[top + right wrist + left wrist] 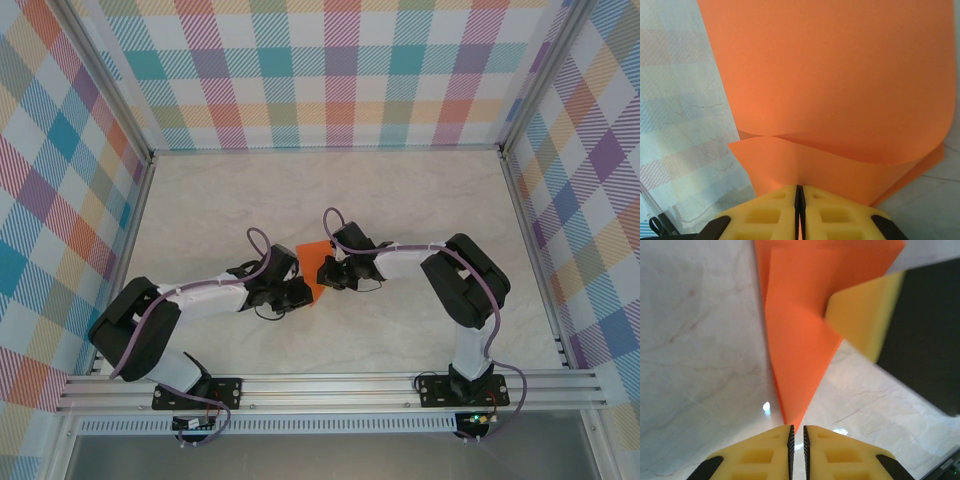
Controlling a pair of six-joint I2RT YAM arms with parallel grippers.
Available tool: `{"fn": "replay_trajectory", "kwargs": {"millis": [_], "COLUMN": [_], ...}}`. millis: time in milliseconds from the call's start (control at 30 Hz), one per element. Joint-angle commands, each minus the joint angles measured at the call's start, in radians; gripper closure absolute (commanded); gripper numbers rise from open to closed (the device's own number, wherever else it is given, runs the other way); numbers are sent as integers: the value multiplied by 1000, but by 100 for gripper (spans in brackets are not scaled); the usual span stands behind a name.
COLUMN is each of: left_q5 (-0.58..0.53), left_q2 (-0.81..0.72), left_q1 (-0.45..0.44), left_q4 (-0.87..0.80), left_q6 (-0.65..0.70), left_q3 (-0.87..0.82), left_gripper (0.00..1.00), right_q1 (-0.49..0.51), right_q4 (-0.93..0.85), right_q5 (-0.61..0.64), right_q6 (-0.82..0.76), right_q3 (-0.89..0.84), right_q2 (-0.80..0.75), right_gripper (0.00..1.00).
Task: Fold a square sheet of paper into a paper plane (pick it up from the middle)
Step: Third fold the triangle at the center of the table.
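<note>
Left claw (797, 432) closes on tip of folded orange sheet (800, 340); right claw (799, 190) clamps its edge.

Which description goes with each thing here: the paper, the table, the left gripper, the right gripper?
Things:
1. paper
2. table
3. left gripper
4. right gripper

Descriptions:
A. pale and marbled
B. shut on the paper's wide, curling part
C. bright orange, partly folded
D. closing on the paper's narrow point

Pairs: 1-C, 2-A, 3-D, 4-B
</note>
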Motion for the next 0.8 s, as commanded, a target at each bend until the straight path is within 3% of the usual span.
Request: {"fn": "replay_trajectory", "kwargs": {"millis": [0,267,533,767], "left_q5": [-56,27,16,-8], "left_q2": [-3,108,128,138], "left_q1": [-11,-12,-12,-12], "left_q4": [28,117,46,-5], "left_q6": [-21,-46,-32,-17], "left_q3": [20,13,-7,-12], "left_gripper": [85,90,94,99], "right_q1": [7,7,7,14], "right_q4": [-60,-61,-76,-57], "right_q5": [36,34,19,-2], "right_q6": [1,3,3,33], "right_q3": [-9,-3,23,-14], "right_q2": [22,22,-28,-98], "right_gripper": [88,88,89,99]}}
